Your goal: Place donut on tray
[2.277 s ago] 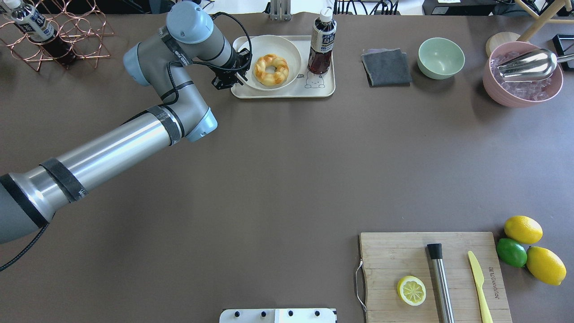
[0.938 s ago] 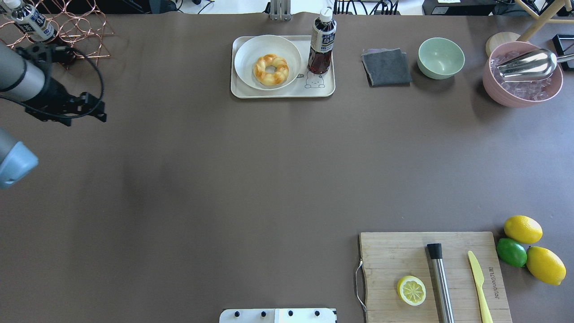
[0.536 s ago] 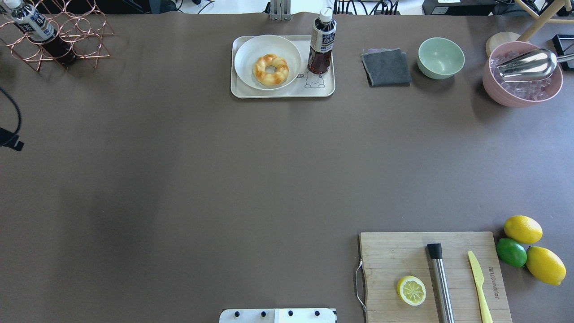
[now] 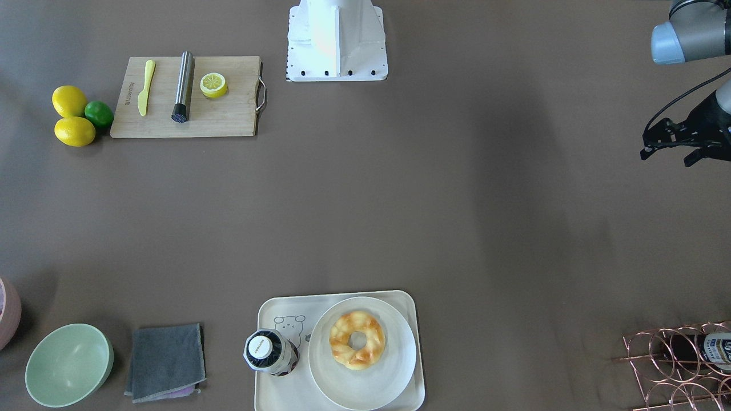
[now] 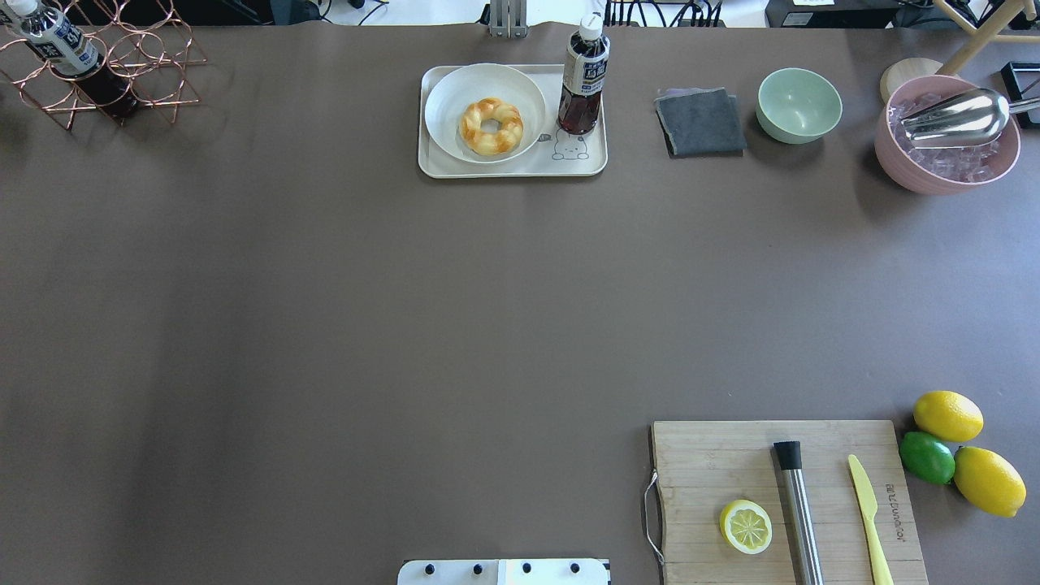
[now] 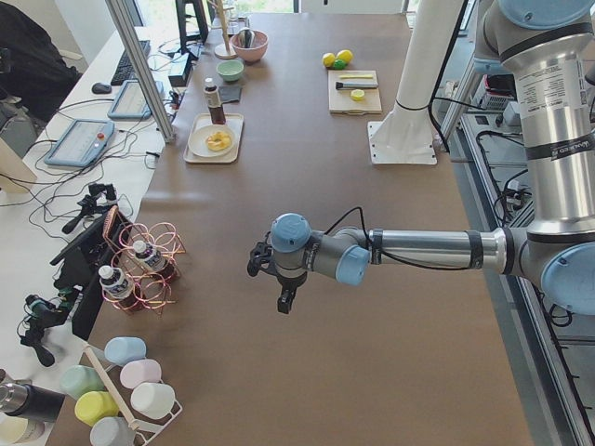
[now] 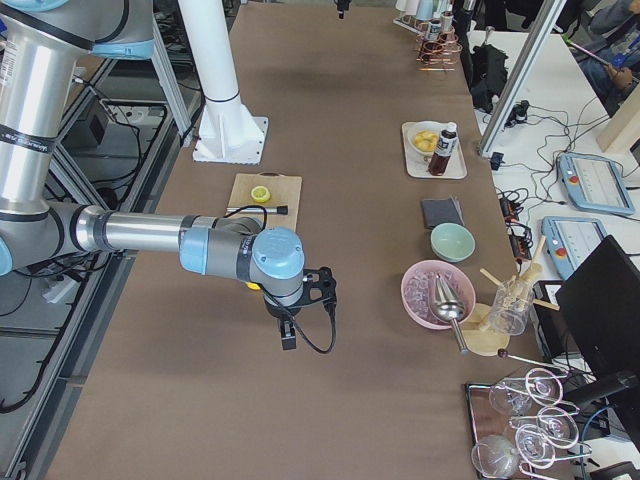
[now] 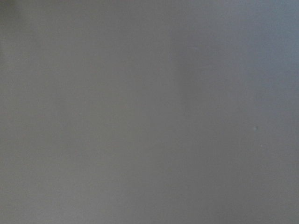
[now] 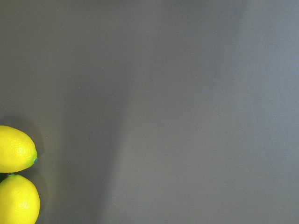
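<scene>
Donut (image 5: 491,126), golden-yellow with browned twisted ridges, lies flat near the middle of a round white plate (image 5: 443,97), touching it. The plate sits on the cream-white rectangular tray (image 5: 520,168) with rounded corners and fills most of its left part in the overhead view. On the tray's other end stands 1 upright bottle of dark liquid with a white cap (image 5: 582,81), just beside the plate and next to the small bear drawing (image 5: 570,146). The tray is at the far edge of the brown table (image 5: 406,325), between a copper wire rack (image 5: 106,57) and a folded grey cloth (image 5: 700,122).

The left gripper (image 4: 677,141) hangs over bare table off to the robot's left, well apart from the tray. It shows only as a dark shape, so I cannot tell whether its claw is apart or together. Its wrist camera sees nothing but plain table.

The right gripper (image 7: 290,335) points down over bare table beyond the wooden cutting board (image 5: 707,471), well apart from the tray. It shows only in the side view, so I cannot tell how its claw stands. Its wrist camera catches 2 whole yellow lemons (image 9: 16,149) at the left edge.
</scene>
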Robot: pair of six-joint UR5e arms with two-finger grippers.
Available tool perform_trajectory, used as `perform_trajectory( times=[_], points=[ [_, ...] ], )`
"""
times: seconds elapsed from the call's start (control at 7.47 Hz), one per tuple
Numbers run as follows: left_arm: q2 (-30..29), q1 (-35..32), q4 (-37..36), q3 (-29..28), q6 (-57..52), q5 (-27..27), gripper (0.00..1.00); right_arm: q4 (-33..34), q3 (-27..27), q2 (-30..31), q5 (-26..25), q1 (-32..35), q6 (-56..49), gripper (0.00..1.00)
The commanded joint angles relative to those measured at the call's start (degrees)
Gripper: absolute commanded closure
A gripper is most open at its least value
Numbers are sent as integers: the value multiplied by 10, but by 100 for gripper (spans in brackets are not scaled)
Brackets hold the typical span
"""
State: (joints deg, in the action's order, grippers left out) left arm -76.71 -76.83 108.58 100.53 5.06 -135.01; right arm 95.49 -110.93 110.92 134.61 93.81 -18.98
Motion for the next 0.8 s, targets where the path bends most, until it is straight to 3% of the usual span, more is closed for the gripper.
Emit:
perform_trajectory(
  times=[0.0, 0.67],
  points=[
    [11, -20, 1, -18, -22, -2, 3, 2, -3, -5, 0, 1, 1, 1],
    [29, -59, -7, -22, -46, -3, 3, 32, 3, -47, -14, -10, 9, 1]
  ],
)
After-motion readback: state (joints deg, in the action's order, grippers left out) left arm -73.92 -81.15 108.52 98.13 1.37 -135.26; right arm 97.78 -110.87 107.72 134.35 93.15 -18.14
